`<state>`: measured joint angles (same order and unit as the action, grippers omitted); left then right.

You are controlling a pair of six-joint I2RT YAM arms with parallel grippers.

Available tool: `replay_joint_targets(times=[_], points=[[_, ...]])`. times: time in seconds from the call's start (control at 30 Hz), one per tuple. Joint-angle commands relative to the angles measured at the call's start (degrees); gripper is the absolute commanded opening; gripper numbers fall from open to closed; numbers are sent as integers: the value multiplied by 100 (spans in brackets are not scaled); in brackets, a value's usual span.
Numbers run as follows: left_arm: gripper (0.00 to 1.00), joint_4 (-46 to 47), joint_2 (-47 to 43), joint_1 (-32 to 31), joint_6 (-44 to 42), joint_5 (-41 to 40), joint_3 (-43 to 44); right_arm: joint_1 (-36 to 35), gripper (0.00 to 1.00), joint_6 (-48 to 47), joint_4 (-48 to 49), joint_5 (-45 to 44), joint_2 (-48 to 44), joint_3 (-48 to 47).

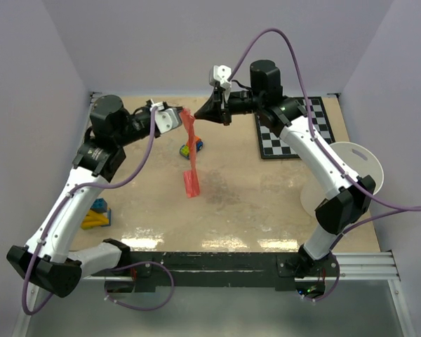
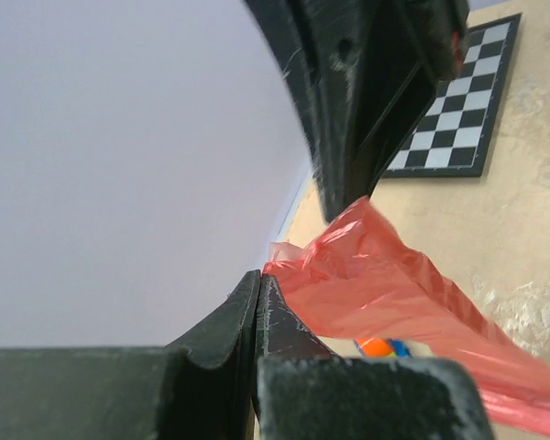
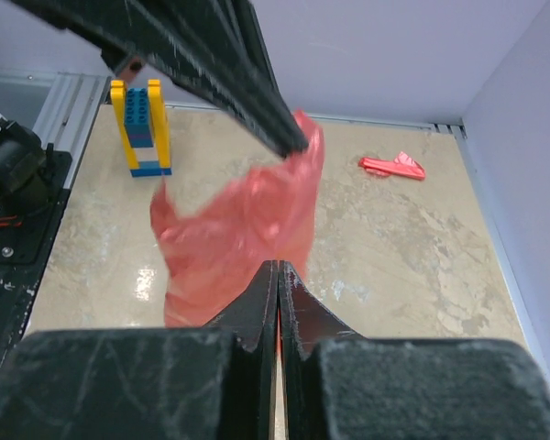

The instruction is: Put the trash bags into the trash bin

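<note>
– Red-pink film in both pairs of jaws?
– No, only in the left pair. The left gripper (image 2: 259,277) has its jaws pressed flat together on a top corner of the bag (image 2: 394,293), with film bunched at the tips.
– And the other?
– The right gripper (image 3: 277,268) is closed just as tight. No gap shows between its jaws, and the film is just beyond their tips. The two grippers point at each other, tips just beside one another.
– Where is the bag, then?
– In the air, over the middle of the tabletop (image 1: 266,203) and toward the back. It hangs from the left grip as a narrow twisted strip. Whether its lower end touches the surface I cannot tell.
– And the bin?
– Well apart from the bag. The bin (image 1: 358,165) is at the right edge, partly behind the right arm (image 1: 323,161). Upright or tipped, I cannot tell.
– What else lies about?
– A checkerboard (image 1: 295,137) lies flat at the back right. A small toy (image 1: 194,147) in several colours sits just behind the hanging strip. Yellow and blue blocks (image 1: 98,214) sit beside the left arm (image 1: 70,203). A small red scrap (image 3: 394,167) lies on the tabletop close to a wall (image 3: 522,137), apart from the bag.
</note>
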<state>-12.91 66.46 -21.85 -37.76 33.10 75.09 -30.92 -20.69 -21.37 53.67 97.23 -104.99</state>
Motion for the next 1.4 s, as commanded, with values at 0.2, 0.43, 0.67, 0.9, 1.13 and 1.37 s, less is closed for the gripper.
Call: replay_joint_targets(times=[0.2, 0.43, 0.67, 0.9, 1.13, 1.37], points=[[0, -406, -230, 242, 110, 1137, 50, -20, 0, -120, -52, 390, -38, -285], [0, 104, -203, 251, 322, 1049, -38, -64, 49, -58, -157, 521, -64, -399], [0, 280, -194, 242, 392, 1137, -65, -257, 60, -67, 53, 241, -108, -356], [0, 245, -177, 242, 322, 1049, -56, -292, 52, 161, 238, 355, -20, -487], [0, 262, -177, 242, 321, 1023, -65, -292, 35, 302, 308, 180, -11, -435], [0, 192, -185, 242, 252, 944, -56, -292, 0, 557, 519, -5, -11, -373]])
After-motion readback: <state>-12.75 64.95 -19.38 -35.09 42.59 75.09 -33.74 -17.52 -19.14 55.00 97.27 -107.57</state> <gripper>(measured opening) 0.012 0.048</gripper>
